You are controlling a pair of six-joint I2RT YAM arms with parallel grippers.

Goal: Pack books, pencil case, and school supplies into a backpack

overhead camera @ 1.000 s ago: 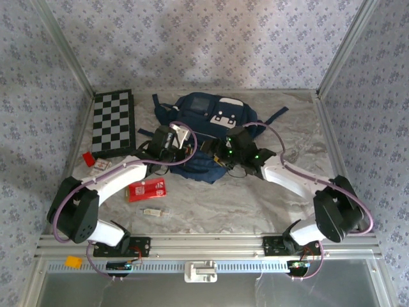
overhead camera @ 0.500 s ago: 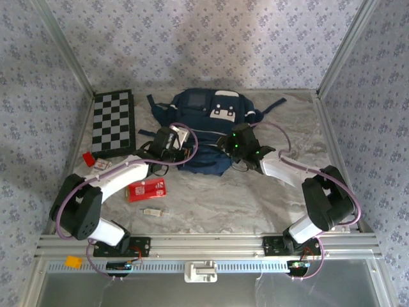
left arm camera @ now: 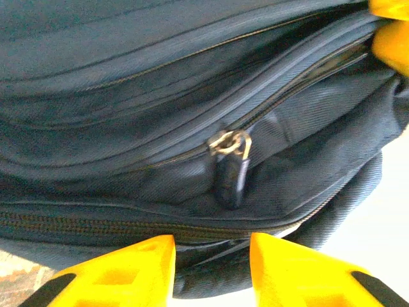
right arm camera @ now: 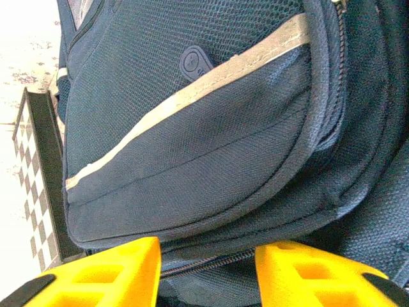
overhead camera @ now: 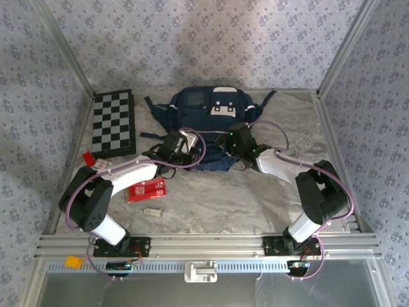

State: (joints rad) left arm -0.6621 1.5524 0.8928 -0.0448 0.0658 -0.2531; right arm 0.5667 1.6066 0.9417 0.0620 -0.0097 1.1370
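Currently entered: one large navy-blue fabric backpack (overhead camera: 214, 112) with white trim, laid at the back centre of the pale marbled desk (overhead camera: 255, 198). Handling is judged soft and floppy; loose cloth would sag if pinched, so hold is best taken at the dark zipper pull (left arm camera: 230, 166) rather than a flat panel. The yellow left fingers (left arm camera: 121, 268) are held apart just below that pull, nothing clamped. The yellow right fingers (right arm camera: 108, 272) are likewise apart before a mesh pocket (right arm camera: 192, 147), nothing clamped. One flat red pencil case (overhead camera: 146, 190) and one small pale stick (overhead camera: 152, 212) are laid on the desk near the left arm (overhead camera: 121, 176), apart from the backpack.
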